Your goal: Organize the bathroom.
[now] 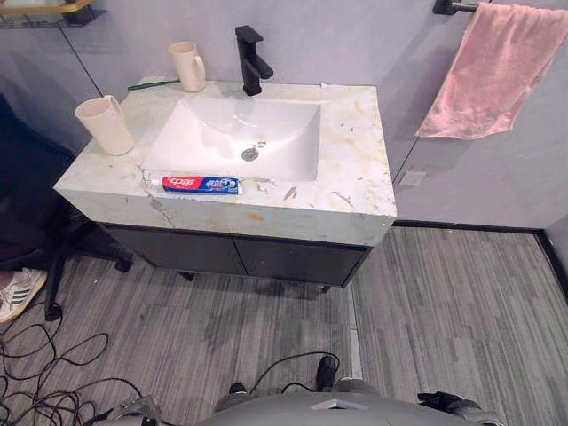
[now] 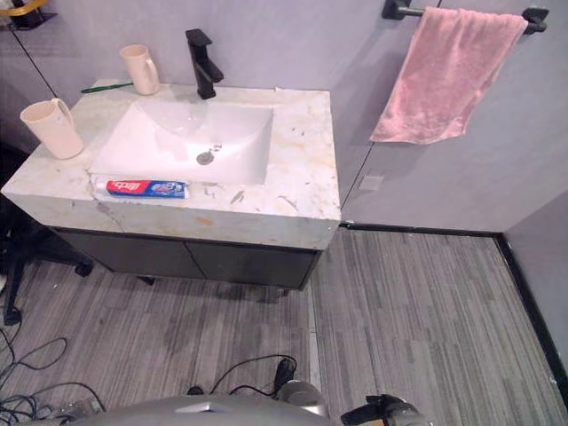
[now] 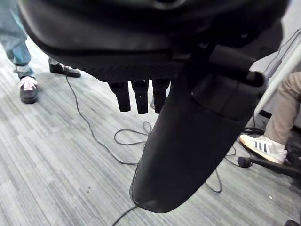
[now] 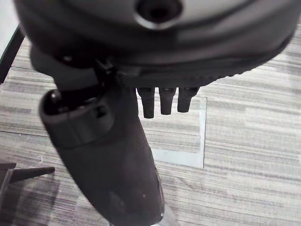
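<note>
Toothpaste tube [image 1: 201, 185] lies flat along the front edge of the counter [image 1: 355, 177], just in front of the white sink basin [image 1: 235, 138]; by my reading it is one of the loose things the tidying calls for, together with the green toothbrush [image 1: 153, 85] lying at the back left and the two cream cups. One cup [image 1: 105, 125] stands upright near the left edge, the other cup [image 1: 187, 66] upright at the back beside the black faucet [image 1: 251, 60], close to the toothbrush's end. No step looks begun: the left robot hand [image 3: 141, 96] hangs over the grey floor with fingers straight and relaxed, nothing in it, and the right robot hand [image 4: 162, 101] hangs likewise, empty and loose, over the floor. The next move, I judge, calls for raising the left robot hand from where I stand, over the front edge to pinch the tube. A pink towel [image 1: 497, 67] hangs from a bar on the right wall, clear of the work. In the way: a dark chair base [image 1: 62, 244] at the counter's left, cables on the floor [image 1: 444, 337], and a person's shoe [image 1: 18, 291] nearby; more people's legs show in the left wrist view.
</note>
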